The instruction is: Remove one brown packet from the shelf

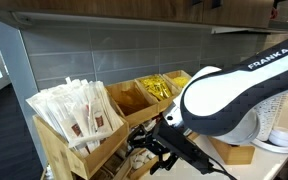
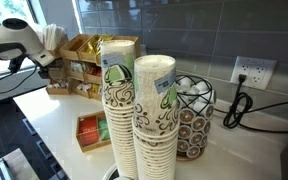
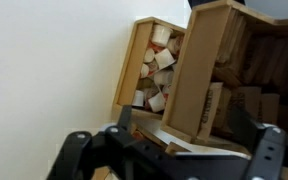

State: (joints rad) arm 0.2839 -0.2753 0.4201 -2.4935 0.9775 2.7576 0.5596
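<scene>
A: Where do the brown packets (image 1: 132, 97) sit?

B: In an exterior view, they lie in a top-row bin of the wooden shelf (image 1: 66, 150), about the middle. At their 9 o'clock is a bin crammed with white paper-wrapped sticks (image 1: 79, 112). At their 2 o'clock are yellow sachets (image 1: 164, 87).

A: And the gripper (image 1: 152, 148)?

B: Low, at roughly 5 o'clock from that brown bin, in front of the lower row. The white arm (image 1: 234, 95) comes in from 3 o'clock and covers the shelf's 3 o'clock end.

A: Is it holding anything?

B: In the wrist view the fingers (image 3: 74, 155) stand apart, one at 8 o'clock of the frame and one at 4 o'clock. Only the gripper's black body and pale and tan bin parts show low between them. Nothing is held there.

A: What lies beyond the fingers?

B: Open bins. The one at 12 o'clock holds small pale and tan pieces (image 3: 156, 72). The one at 2 o'clock is shadowed, with brownish flat shapes I can't identify.

A: And the rest of the counter?

B: In an exterior view the shelf stands at 10 o'clock on a white counter (image 2: 54, 112), against a grey tiled wall. Two stacks of patterned paper cups (image 2: 154, 120) fill the foreground. A small low tray (image 2: 79, 130) sits at their 8 o'clock and a wire rack of round pods (image 2: 192, 115) at their 3 o'clock.
</scene>
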